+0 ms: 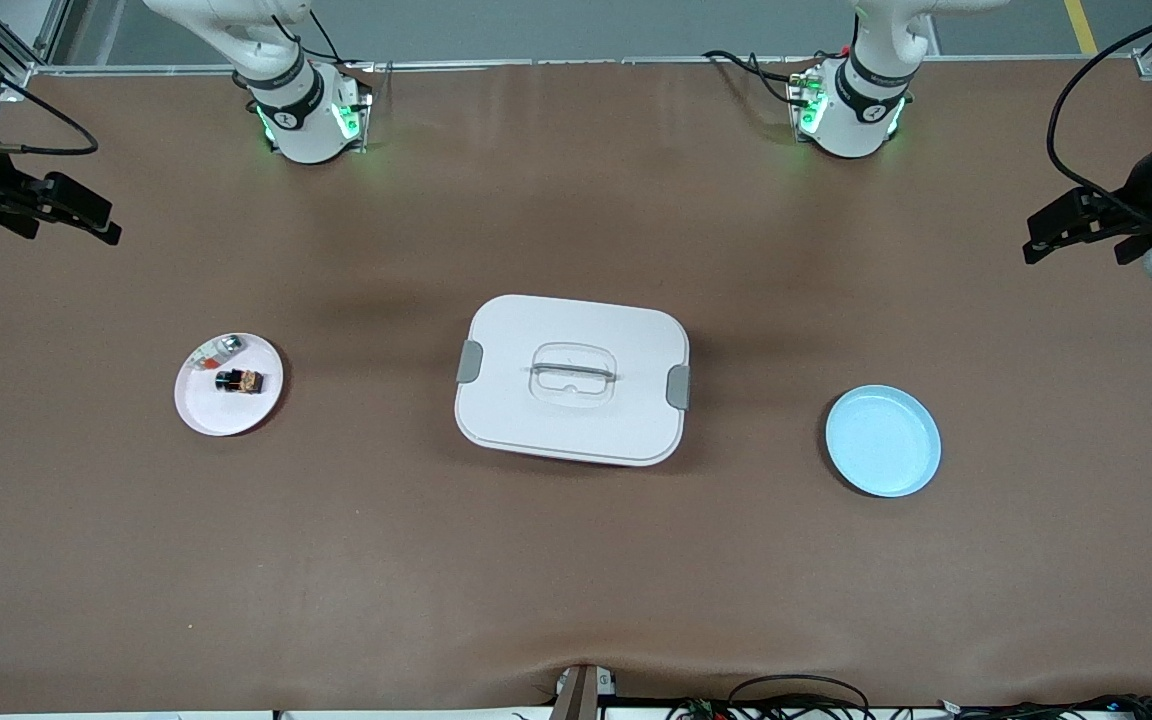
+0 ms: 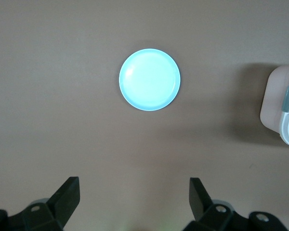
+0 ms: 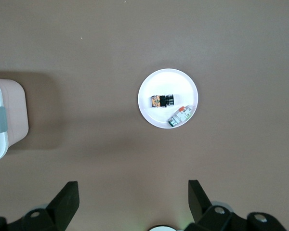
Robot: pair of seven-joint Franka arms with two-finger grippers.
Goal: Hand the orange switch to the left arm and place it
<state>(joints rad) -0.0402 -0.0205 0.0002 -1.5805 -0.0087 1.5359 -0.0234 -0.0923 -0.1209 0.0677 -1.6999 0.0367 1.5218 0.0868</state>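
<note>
Orange-brown at one end, black and blocky for the rest: the orange switch [image 1: 239,381] is tiny, lying on its side on the pink plate [image 1: 202,410] toward my right arm's end of the table. Just beside it on the same plate, farther from the front camera, a small clear-silver piece [image 1: 215,352] with a red bit. White box [image 1: 572,378] with grey side clasps and a recessed lid handle sits mid-table, between that plate and the blue plate [image 1: 883,441] at my left arm's end. My right gripper [image 3: 133,199] hangs high over bare table near the pink plate, fingers spread wide, nothing between them. My left gripper [image 2: 135,197] hangs over its own end near the blue plate, fingers likewise apart and unloaded
</note>
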